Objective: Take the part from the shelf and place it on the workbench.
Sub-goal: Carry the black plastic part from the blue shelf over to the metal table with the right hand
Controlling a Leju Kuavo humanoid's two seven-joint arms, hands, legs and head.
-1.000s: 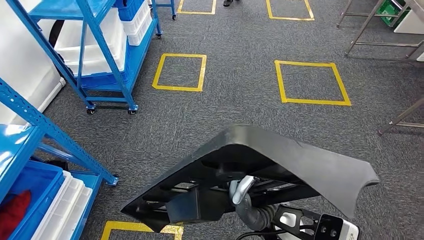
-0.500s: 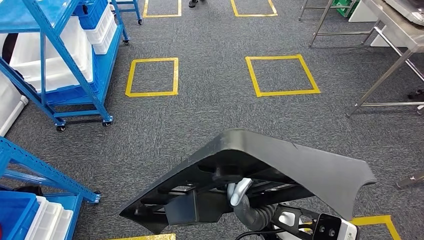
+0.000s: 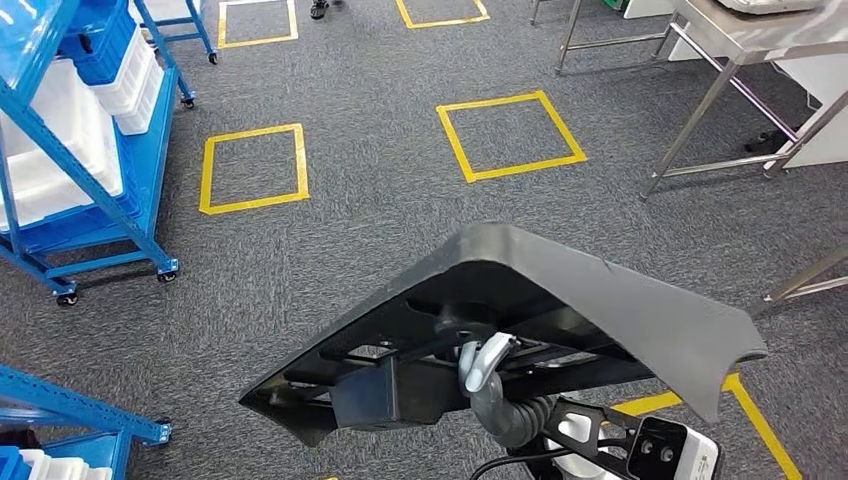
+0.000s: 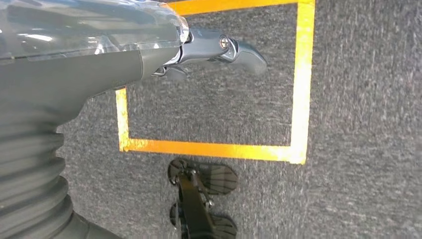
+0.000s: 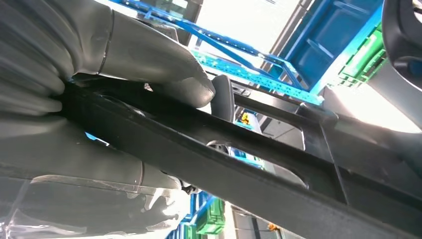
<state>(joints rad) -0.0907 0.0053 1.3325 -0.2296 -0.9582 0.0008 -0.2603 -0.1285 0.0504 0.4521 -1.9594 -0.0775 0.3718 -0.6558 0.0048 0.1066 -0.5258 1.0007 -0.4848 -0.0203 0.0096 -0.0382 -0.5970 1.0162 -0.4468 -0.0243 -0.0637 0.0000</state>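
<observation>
In the head view a large black moulded part point(image 3: 560, 300) hangs low in front of me, its ribbed underside facing me. My right hand point(image 3: 487, 365) grips a bar on that underside. The right wrist view has the thick grey thumb point(image 5: 164, 64) pressed over a black bar of the part point(image 5: 259, 164), with the fingers below it. My left hand point(image 4: 149, 55) hangs over grey carpet with nothing in it, one dark finger point(image 4: 234, 49) stretched out. The steel workbench point(image 3: 720, 30) stands at the far right. The blue shelf point(image 3: 100, 130) with white bins is at the left.
Yellow taped squares point(image 3: 510, 135) mark the grey carpet ahead, and another taped line point(image 3: 750, 410) runs by my right side. The blue rack stands on castors point(image 3: 165, 272). A second metal table leg point(image 3: 810, 280) comes in at the right edge. A person's feet point(image 3: 320, 8) are far ahead.
The whole view has swung to the right: the shelves slid off to the left and the workbench came further in. The part stays in my right hand.
</observation>
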